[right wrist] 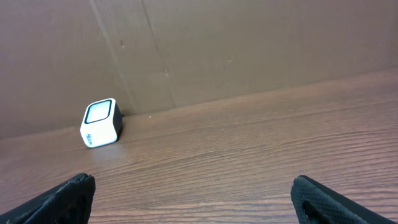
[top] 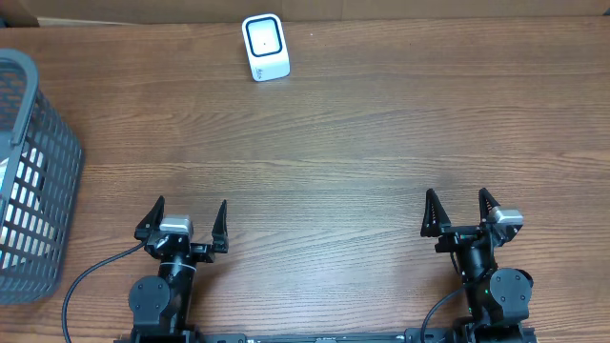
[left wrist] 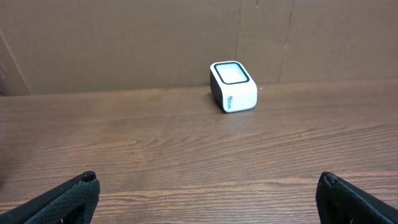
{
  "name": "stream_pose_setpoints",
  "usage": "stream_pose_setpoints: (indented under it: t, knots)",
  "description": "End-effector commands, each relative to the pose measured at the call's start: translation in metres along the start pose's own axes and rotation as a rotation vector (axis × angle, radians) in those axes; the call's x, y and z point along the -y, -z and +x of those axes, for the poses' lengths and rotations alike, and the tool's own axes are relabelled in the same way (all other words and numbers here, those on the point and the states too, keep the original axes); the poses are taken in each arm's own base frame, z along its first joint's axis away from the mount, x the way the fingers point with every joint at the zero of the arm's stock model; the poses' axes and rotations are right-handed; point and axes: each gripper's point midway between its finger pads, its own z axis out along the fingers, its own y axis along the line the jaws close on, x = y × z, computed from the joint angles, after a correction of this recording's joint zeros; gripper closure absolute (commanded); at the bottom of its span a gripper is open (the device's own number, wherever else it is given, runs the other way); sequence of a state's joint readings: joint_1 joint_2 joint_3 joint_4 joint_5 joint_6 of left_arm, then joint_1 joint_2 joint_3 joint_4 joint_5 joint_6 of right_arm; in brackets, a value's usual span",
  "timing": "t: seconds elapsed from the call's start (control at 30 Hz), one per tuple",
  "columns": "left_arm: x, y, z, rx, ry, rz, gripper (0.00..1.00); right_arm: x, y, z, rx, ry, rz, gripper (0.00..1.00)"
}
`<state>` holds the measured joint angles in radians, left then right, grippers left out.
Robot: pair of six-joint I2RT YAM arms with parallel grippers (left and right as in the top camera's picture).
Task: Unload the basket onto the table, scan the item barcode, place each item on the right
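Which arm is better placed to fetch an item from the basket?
Left, probably. The left gripper stands open close to the grey basket; the right gripper, also open, sits far off on the other side.

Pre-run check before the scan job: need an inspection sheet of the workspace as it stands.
Surface: wood-grain table, no spills or marks seen.
Job's things: white barcode scanner near the far edge, upright; no item to scan seen in the open.
Clutter: gray mesh basket at the left edge; pale contents show through the mesh, not identifiable.
Grippers: left gripper open, holding nothing; right gripper open, holding nothing; both near the front edge, pointing toward the scanner.
Cables: left cable loops out from the left arm's base; right cable curves by the right arm's base.
Surroundings: cardboard wall behind the table.
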<state>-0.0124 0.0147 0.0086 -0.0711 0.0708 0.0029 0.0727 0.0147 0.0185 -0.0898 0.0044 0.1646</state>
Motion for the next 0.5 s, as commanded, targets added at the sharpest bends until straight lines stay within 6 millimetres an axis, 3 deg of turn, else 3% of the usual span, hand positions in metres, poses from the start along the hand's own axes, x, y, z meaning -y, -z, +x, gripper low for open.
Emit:
stream_pose_setpoints:
  t: [0.0,0.47]
  knots:
    - [-0.0010,0.0003,-0.0002,0.005,0.010,-0.003,0.00,0.0013,0.0000,0.0007,0.009,-0.002,0.004,0.00]
    - [-0.0010,0.0003,-0.0001,0.005,0.010,-0.003,0.00,0.0013,0.0000,0.0007,0.009,-0.002,0.004,0.00]
